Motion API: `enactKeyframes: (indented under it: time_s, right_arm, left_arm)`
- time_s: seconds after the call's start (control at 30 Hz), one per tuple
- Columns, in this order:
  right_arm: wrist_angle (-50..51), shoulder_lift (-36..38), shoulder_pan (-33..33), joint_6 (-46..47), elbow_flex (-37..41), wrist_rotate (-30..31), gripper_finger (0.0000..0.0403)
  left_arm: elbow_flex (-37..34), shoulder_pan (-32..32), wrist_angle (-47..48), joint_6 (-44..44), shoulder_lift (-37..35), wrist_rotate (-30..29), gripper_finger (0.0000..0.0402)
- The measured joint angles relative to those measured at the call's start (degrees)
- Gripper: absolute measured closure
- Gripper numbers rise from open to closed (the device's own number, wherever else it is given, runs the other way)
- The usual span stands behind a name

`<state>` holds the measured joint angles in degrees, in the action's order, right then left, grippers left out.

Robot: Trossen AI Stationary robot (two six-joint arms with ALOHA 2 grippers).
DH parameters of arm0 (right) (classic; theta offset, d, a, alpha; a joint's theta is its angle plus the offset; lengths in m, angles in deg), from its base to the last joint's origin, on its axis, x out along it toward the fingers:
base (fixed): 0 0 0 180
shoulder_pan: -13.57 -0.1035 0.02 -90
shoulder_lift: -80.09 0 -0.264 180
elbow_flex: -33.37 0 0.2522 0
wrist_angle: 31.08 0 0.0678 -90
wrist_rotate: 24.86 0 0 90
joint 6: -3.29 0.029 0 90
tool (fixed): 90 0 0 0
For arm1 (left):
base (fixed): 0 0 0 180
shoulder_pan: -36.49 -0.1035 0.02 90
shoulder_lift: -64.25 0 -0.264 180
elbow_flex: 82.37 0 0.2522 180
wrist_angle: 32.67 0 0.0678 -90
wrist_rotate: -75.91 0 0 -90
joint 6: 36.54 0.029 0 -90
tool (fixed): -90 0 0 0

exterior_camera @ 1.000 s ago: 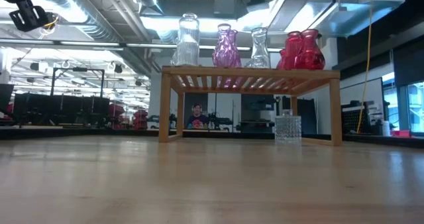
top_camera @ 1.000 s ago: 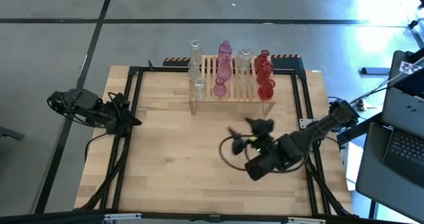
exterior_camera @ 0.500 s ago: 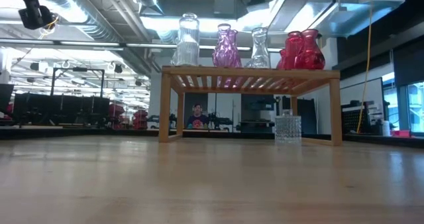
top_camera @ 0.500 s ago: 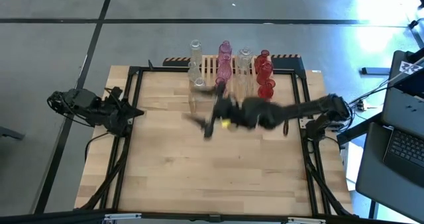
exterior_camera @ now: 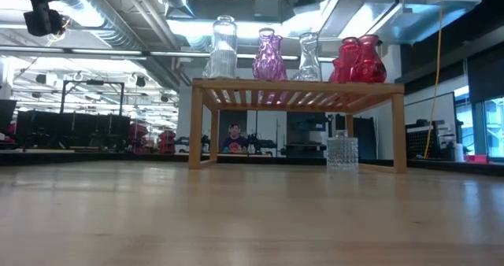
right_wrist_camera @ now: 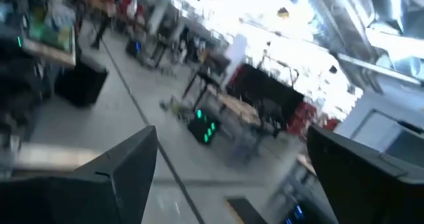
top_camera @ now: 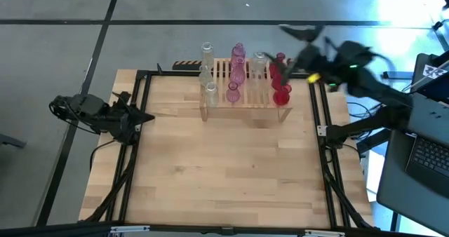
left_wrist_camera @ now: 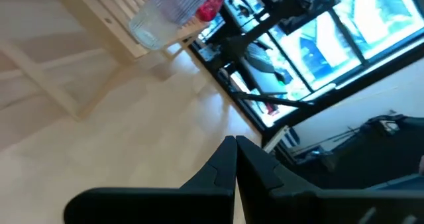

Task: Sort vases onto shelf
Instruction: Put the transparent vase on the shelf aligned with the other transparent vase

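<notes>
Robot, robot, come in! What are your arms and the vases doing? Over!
Left gripper jaws shut, parked at table's left edge. Right gripper jaws open, empty, raised past the shelf. Vases on shelf. Nothing blocking.

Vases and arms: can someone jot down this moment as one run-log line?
vases: standing on shelf | right gripper: open, empty, raised beyond shelf | left gripper: shut, parked at table's left edge

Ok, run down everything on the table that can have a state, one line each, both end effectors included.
Left end effector: shut, empty, parked at the table's left edge.
Right end effector: open, empty, raised past the table's far right corner.
Shelf: upright at the far edge, loaded with vases.
Red vases: upright on the shelf's right end.
Pink vases: upright, middle.
Clear vases: upright, mostly left.
</notes>
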<state>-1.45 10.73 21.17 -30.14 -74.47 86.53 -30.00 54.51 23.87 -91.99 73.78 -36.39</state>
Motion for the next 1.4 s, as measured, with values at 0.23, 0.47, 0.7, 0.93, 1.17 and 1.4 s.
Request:
enactKeyframes:
  time_s: [0.23, 0.47, 0.7, 0.93, 1.17, 1.4]
  right_arm:
    - [14.1, 12.2, 1.5, 1.4, 0.0, 2.5, 0.0083]
    - [34.7, 20.2, 1.5, 6.3, 0.0, 13.4, 0.0148]
    - [41.9, 26.8, 1.5, 21.3, 14.1, 23.5, 0.0178]
    - [21.3, 38.6, 1.8, 25.7, 37.9, 31.7, 0.0183]
    - [1.5, 40.3, 9.3, 24.1, 43.8, 19.9, 0.0183]
    - [0.3, 29.8, 18.2, 20.3, 35.1, 3.9, 0.0183]
  left_arm:
    - [0.0, 0.0, 0.0, -1.2, 6.5, -3.2, 0.0401]
    - [0.0, 0.0, 0.0, -2.7, 15.0, -4.5, 0.0401]
    - [0.0, 0.0, -3.8, -2.6, 20.3, -4.5, 0.0401]
    - [0.0, 0.0, -6.8, -2.5, 21.3, -4.5, 0.0401]
    - [0.0, 0.0, -8.3, -2.5, 21.3, -4.3, 0.0401]
    - [0.0, 0.0, -9.2, -2.5, 21.3, -3.3, 0.0401]
